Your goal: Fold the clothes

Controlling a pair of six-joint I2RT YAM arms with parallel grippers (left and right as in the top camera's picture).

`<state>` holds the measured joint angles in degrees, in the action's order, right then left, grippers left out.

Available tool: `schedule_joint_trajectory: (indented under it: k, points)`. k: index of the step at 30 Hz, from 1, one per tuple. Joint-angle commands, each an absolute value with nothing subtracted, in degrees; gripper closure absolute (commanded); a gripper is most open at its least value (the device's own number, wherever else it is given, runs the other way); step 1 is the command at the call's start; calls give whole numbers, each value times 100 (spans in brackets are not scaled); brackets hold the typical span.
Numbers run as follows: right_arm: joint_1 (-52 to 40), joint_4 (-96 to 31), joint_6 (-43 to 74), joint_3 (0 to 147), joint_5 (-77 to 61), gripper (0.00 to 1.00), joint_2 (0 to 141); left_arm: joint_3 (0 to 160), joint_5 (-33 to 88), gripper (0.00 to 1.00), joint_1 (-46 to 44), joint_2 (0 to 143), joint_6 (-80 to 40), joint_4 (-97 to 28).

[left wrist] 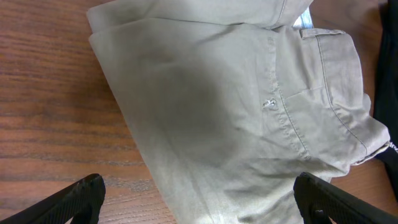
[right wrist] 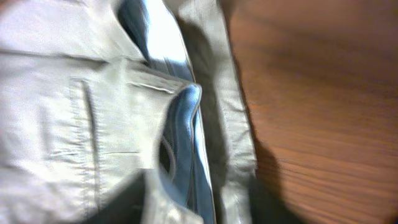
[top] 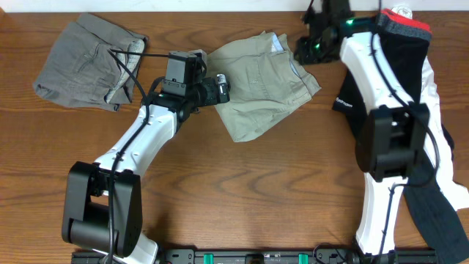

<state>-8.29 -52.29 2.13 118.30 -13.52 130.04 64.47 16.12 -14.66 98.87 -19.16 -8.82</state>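
The khaki shorts (top: pixel 260 84) lie folded at the table's top middle, back pocket up (left wrist: pixel 217 112). My left gripper (top: pixel 220 88) hovers at their left edge, open, its fingers wide on either side of the cloth (left wrist: pixel 199 190) and holding nothing. My right gripper (top: pixel 306 50) sits over the shorts' waistband corner. Its view is blurred; the pale blue waistband lining (right wrist: pixel 186 124) lies between dark fingers (right wrist: pixel 193 208) that stand apart. Grey shorts (top: pixel 88 62) lie bunched at the top left. Black-white sportswear (top: pixel 410 51) with a red waistband lies at the right, partly under the right arm.
The sportswear trails down the right side to the table's front edge (top: pixel 447 213). Its black edge shows at the right of the left wrist view (left wrist: pixel 388 74). Bare wood (top: pixel 264 191) fills the middle and front of the table.
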Motion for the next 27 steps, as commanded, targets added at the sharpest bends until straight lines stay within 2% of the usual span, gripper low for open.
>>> schedule_joint_trajectory:
  k: [1,2,14,21,27]
  points:
    - [-926,-5382,202,12040,-1647,96,12599,6576,1507,2,-1428,9804,-1717,-895]
    - [-974,-5448,156,12029,-1717,99,12602,6576,1487,2,-1406,9804,-1717,-897]
    - [-1463,-4613,-30,11111,-1645,99,13069,6576,1492,2,-1249,9804,-1763,-1052]
    - [-1192,-4333,-25,11083,-947,99,13382,6576,1490,2,-1249,9804,-1763,-1068]
    - [-849,-4305,43,11083,-943,99,13642,6576,1492,2,-1249,9804,-1763,-1070]
